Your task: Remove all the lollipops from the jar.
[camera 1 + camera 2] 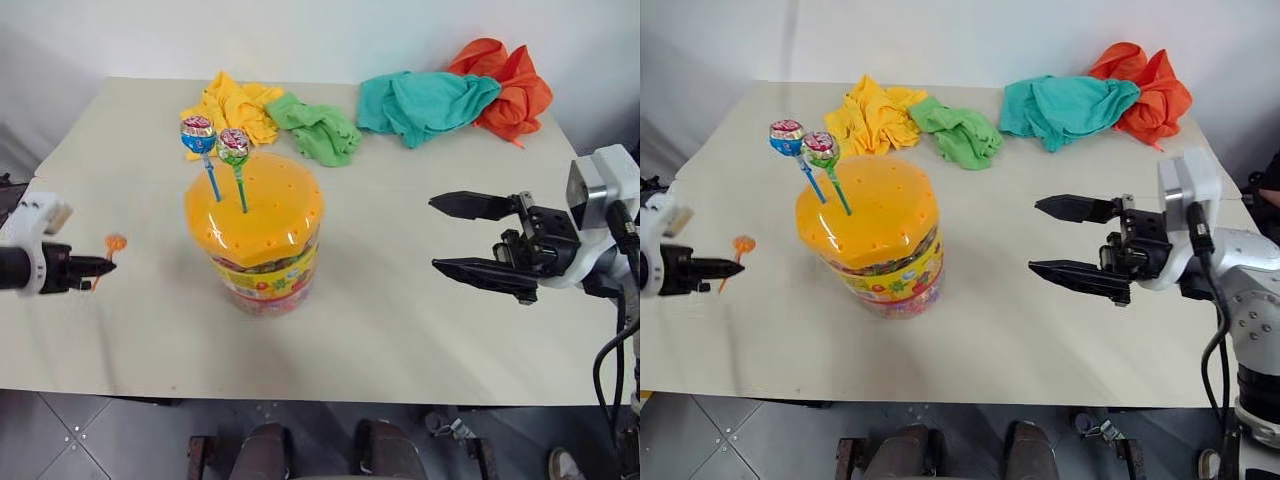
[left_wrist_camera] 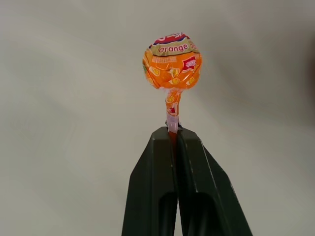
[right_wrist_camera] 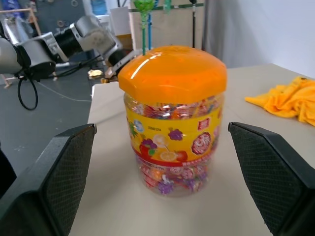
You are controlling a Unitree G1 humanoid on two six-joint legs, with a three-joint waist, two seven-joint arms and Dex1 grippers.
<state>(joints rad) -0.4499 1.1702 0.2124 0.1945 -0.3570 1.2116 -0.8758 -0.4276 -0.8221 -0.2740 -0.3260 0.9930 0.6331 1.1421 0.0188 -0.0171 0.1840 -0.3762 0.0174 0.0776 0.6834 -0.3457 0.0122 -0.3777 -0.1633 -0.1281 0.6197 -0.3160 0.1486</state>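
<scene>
The jar (image 1: 262, 240), a clear tub with a domed orange lid, stands mid-table. Two lollipops stick up from holes in its lid: one on a blue stick (image 1: 198, 135) and one on a green stick (image 1: 233, 146). My left gripper (image 1: 108, 265) moves well above the table's left part, shut on the stick of an orange-wrapped lollipop (image 2: 172, 61), well clear of the jar. My right gripper (image 1: 438, 235) is open to the right of the jar, its fingers level and pointing at it; in the right wrist view the jar (image 3: 172, 118) sits between them at a distance.
Crumpled cloths lie along the table's far side: yellow (image 1: 232, 105), green (image 1: 318, 127), teal (image 1: 425, 103) and orange (image 1: 505, 83). The table's front edge (image 1: 300, 392) runs nearer to me than both grippers.
</scene>
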